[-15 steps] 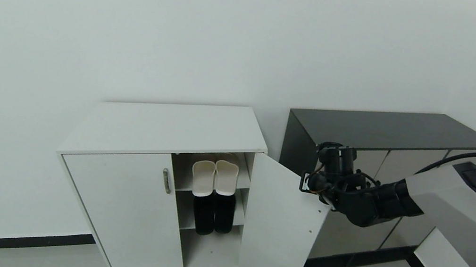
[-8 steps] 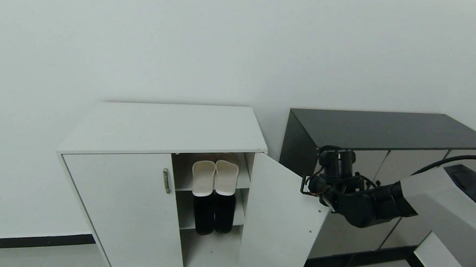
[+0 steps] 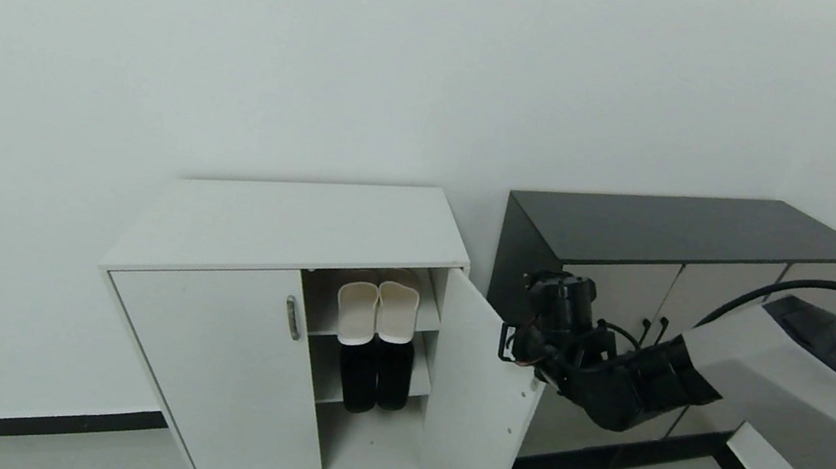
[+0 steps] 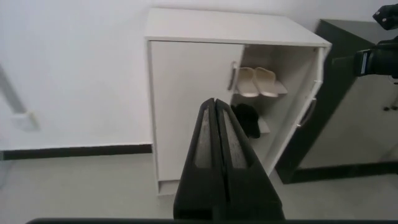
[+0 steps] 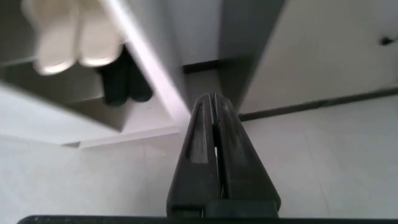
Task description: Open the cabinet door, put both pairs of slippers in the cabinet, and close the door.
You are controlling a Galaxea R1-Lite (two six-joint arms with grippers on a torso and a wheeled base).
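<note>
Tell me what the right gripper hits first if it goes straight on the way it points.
Most likely the open cabinet door: the right gripper, jaws shut, points at its outer face near the free edge. In the wrist view the tip sits right beside that edge, so it might only graze it.

The white cabinet (image 3: 285, 226) has its left door (image 3: 212, 370) shut and its right door (image 3: 480, 395) swung partway open. Inside, 1 white pair of slippers (image 3: 376, 312) lies on the upper shelf (image 3: 428, 317), and 1 black pair (image 3: 377, 375) lies on the middle shelf (image 3: 421, 383).
</note>
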